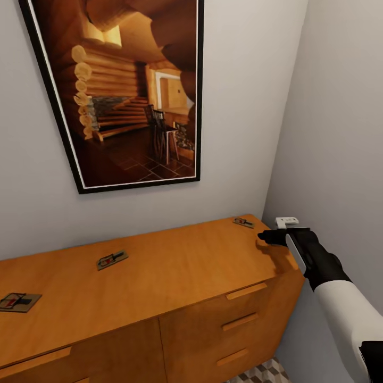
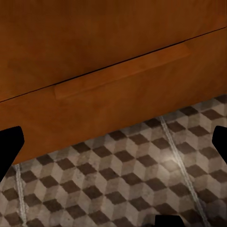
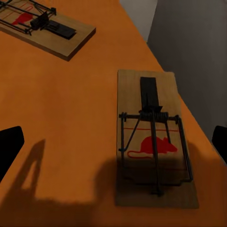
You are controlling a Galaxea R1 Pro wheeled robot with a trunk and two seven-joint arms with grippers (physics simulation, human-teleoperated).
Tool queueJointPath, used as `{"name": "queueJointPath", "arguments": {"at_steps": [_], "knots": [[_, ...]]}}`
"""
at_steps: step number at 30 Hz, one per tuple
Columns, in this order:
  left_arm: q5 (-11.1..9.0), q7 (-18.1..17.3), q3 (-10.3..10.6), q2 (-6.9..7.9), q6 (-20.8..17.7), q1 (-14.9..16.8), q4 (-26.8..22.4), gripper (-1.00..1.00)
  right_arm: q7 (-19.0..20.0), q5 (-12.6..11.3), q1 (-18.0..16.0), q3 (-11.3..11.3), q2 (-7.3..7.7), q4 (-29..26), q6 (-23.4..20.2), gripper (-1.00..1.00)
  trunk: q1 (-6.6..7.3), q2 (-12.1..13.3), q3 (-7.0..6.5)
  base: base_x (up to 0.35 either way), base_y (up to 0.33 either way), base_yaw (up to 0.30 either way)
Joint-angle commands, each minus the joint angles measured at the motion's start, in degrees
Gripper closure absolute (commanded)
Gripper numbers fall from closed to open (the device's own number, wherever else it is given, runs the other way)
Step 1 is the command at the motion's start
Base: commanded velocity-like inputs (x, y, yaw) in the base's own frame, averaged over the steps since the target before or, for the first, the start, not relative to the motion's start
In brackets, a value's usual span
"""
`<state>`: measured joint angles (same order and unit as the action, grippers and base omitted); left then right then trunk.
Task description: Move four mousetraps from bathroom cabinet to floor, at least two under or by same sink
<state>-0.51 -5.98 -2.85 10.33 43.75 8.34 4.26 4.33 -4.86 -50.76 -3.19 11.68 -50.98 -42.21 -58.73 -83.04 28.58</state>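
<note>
Above the cabinet's (image 1: 175,266) right end, right pincer (image 1: 261,237) beside a mousetrap (image 1: 243,222).

soft even indoor light, sharp renders, gripper shadow across the cabinet top (image 3: 71,142)

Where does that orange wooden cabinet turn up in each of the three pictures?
Head view: the cabinet spans the lower half, top and drawer fronts showing.
Left wrist view: its drawer front with a bar handle, above the floor.
Right wrist view: its top, with a mousetrap on it.
Shared landmark: the cube-pattern floor tiles, in the head and left wrist views.
</note>
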Motion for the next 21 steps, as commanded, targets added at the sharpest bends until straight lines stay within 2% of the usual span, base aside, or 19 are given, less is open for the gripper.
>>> {"name": "queueJointPath", "arguments": {"at_steps": [1, 13, 21], "knots": [[-0.09, -0.43, -0.31, 0.01, 0.29, 0.1, 0.22, -1.0, -0.2, -0.48, -0.04, -0.18, 0.06, -0.06, -0.24, -1.0, 0.0, -0.04, 0.06, 0.002, -0.042, 0.0], [-0.06, -0.43, -0.32, 0.01, 0.29, 0.1, 0.22, -1.0, -0.2, -0.47, -0.04, -0.25, -0.03, -0.01, -0.24, -1.0, 0.0, -0.04, 0.06, 0.001, -0.115, 0.0], [-0.06, -0.43, -0.32, -0.01, 0.29, 0.1, 0.22, -1.0, -0.24, -0.49, -0.04, -0.31, -0.45, -0.02, -0.24, -1.0, 0.0, -0.04, 0.06, 0.0, -0.036, 0.0]]}}
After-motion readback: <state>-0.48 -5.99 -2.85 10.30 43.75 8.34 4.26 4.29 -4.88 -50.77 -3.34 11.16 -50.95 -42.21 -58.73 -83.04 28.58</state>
